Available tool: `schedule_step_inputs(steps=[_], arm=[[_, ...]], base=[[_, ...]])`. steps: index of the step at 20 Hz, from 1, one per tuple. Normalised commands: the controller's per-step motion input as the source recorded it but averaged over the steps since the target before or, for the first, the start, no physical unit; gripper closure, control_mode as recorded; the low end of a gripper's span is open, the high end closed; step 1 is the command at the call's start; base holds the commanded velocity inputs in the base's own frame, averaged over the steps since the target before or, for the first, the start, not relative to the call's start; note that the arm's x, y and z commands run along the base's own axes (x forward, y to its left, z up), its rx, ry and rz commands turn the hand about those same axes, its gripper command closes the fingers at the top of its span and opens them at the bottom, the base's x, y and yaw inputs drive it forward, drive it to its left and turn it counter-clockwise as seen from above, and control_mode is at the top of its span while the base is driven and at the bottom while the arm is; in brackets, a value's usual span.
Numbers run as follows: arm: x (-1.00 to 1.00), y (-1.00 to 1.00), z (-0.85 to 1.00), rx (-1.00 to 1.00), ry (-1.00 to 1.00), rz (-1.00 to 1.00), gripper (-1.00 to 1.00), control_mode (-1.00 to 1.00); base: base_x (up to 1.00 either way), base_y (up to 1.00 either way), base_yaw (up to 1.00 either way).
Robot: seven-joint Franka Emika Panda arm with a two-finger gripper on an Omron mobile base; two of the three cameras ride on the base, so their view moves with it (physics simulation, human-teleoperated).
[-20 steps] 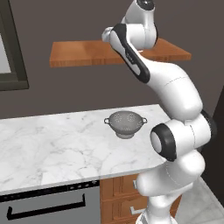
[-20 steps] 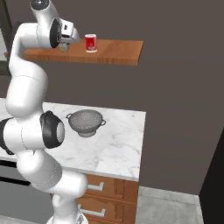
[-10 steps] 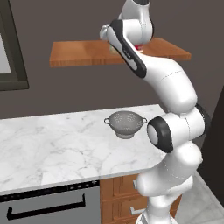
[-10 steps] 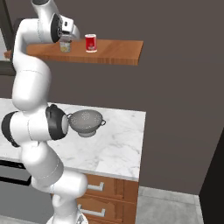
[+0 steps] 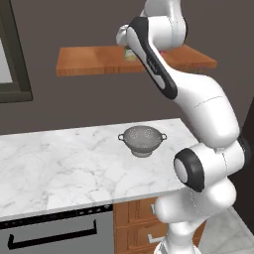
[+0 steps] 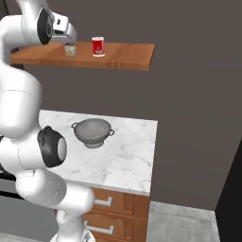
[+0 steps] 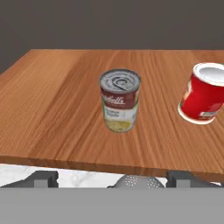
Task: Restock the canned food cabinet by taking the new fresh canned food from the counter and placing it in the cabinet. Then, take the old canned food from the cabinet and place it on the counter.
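From my hand view the new fresh canned food [image 7: 119, 106] stands upright on the cabinet [image 7: 52, 109], free of my gripper [image 7: 112, 179], whose fingertips [image 7: 43, 178] sit wide apart at 6 o'clock. The old canned food [image 7: 204, 99] stands close at its 3 o'clock. Down on the counter [image 6: 127, 156] sits a grey colander [image 6: 92, 132], well clear below.

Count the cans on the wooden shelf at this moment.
2. The yellowish-tan labelled can stands upright mid-shelf; the red can stands apart to its right in the hand view. Both rest on the shelf.
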Motion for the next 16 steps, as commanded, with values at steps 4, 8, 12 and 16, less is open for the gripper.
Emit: schedule_step_inputs(steps=[4,8,12,16], arm=[[-1.0,-0.5,-0.01,0.0,-0.02,0.01,-1.0,-1.0],[-0.99,-1.0,0.0,0.0,0.0,0.0,-1.0,-1.0],[0.05,-0.98,0.0,0.0,0.0,0.0,-1.0,-1.0],[0.73,-0.32,-0.03,0.0,0.01,0.0,-1.0,-1.0]], base=[[0.0,0.0,0.0],[0.0,0.0,0.0],[0.0,0.0,0.0],[0.0,0.0,0.0]])
